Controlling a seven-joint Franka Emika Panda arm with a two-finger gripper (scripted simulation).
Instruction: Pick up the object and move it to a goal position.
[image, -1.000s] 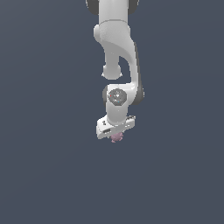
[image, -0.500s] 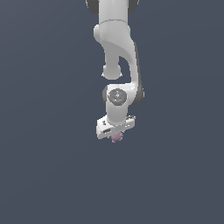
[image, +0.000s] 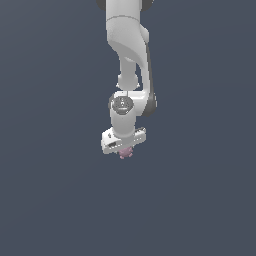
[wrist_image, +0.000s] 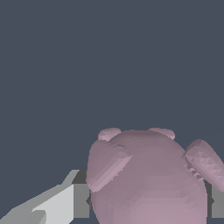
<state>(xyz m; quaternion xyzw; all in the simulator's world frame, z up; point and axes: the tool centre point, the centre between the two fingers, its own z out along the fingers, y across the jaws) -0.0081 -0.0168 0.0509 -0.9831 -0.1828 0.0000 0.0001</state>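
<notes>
Matt, bumpy pink object (wrist_image: 148, 179); smooth, faintly glossy white gripper (image: 123, 145).

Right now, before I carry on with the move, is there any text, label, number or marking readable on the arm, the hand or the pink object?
None: no readable words, numbers or signs in either view.
The arm is white with dark grey parts.
The hand carries no readable label.
The pink object is bare.

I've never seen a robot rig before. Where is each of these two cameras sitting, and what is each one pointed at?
Exterior view: off the arm, exact spot unknown; it faces the white arm, whose gripper holds the pink object.
Wrist view: on the wrist, looking along the gripper; the pink object sits low in it, one finger showing on each side.
Shared: the gripper, the pink object and the plain dark background.
</notes>
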